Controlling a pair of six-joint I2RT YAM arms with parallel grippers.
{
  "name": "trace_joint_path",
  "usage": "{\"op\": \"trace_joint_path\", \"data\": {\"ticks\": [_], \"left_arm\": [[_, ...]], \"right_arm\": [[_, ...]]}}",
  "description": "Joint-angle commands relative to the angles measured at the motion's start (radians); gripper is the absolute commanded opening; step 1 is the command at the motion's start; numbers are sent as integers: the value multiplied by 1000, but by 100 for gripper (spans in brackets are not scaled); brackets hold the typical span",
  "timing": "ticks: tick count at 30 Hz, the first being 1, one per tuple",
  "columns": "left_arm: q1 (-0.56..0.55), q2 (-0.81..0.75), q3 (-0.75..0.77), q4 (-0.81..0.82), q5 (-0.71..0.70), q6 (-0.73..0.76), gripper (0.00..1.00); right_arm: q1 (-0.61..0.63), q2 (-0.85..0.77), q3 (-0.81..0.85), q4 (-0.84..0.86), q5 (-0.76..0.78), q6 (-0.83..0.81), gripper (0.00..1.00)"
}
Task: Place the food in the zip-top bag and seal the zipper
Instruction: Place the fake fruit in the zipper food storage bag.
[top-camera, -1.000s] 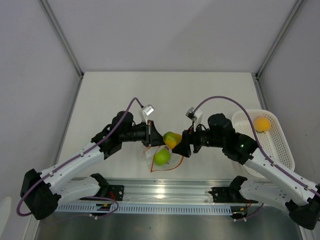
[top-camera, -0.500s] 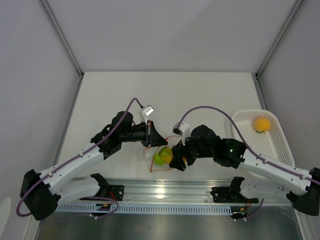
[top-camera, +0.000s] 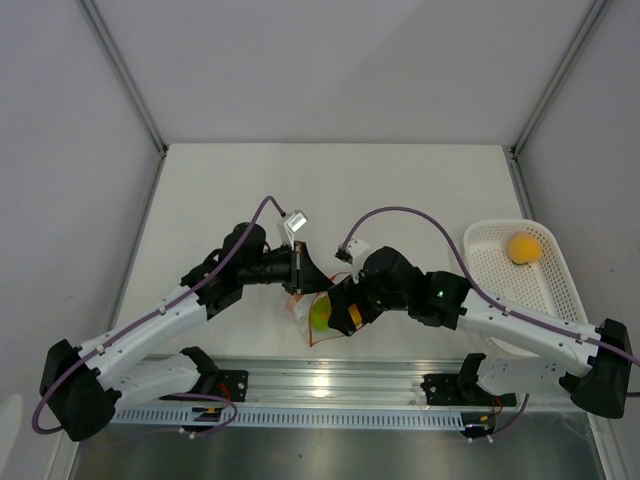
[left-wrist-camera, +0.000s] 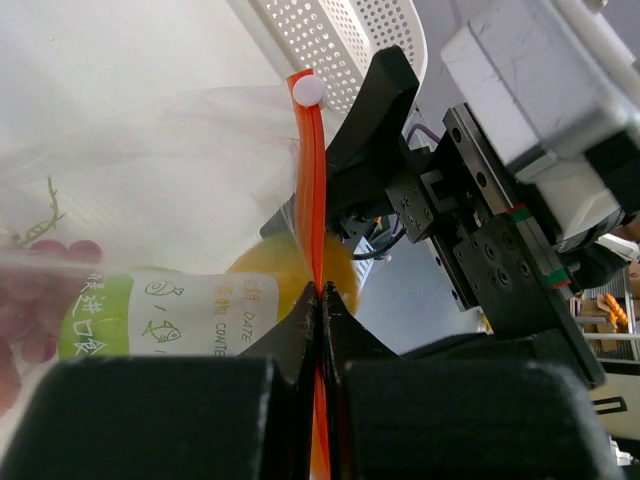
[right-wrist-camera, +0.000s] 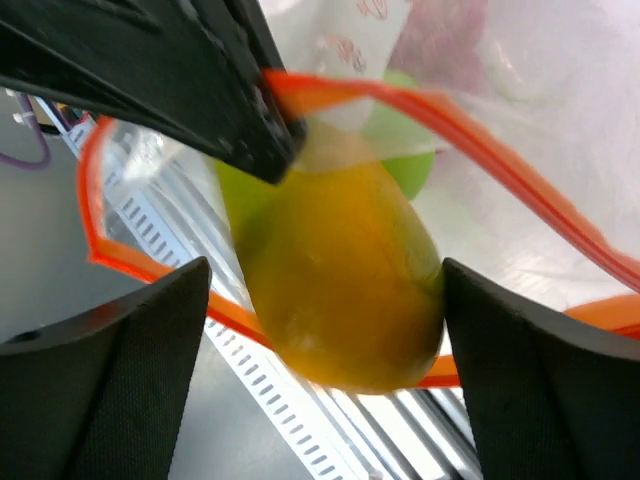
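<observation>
White table (top-camera: 400, 190): left gripper (left-wrist-camera: 322, 300) pinched tight on zipper (left-wrist-camera: 308, 170), holding zip-top bag (left-wrist-camera: 150, 170) mouth open; right gripper (right-wrist-camera: 325, 268) has opened around yellow-orange fruit (right-wrist-camera: 340, 300) at mouth. Advice: push fruit past strip beside lime fruit (top-camera: 320, 316) before withdrawing.

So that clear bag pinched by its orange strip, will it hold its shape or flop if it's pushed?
Probably floppy: the zip-top bag looks thin and crinkled, held at the zipper by the left gripper. Its mouth would likely sag if let go. It seems light, so the yellow-orange fruit at its mouth may drag it.
</observation>
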Motion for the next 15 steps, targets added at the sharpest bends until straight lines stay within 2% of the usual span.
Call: {"op": "trace_joint_path", "data": {"ticks": [1,11,15], "left_arm": [[5,-24,8,31,4,-10,0],[4,-27,6,28,5,-6,0],[4,-22,9,30,7,-7,1]], "right_arm": [[10,11,54,111,12,23,99],[13,-66,47,97,80,30,99],[11,-130,53,56,168,29,99]]}}
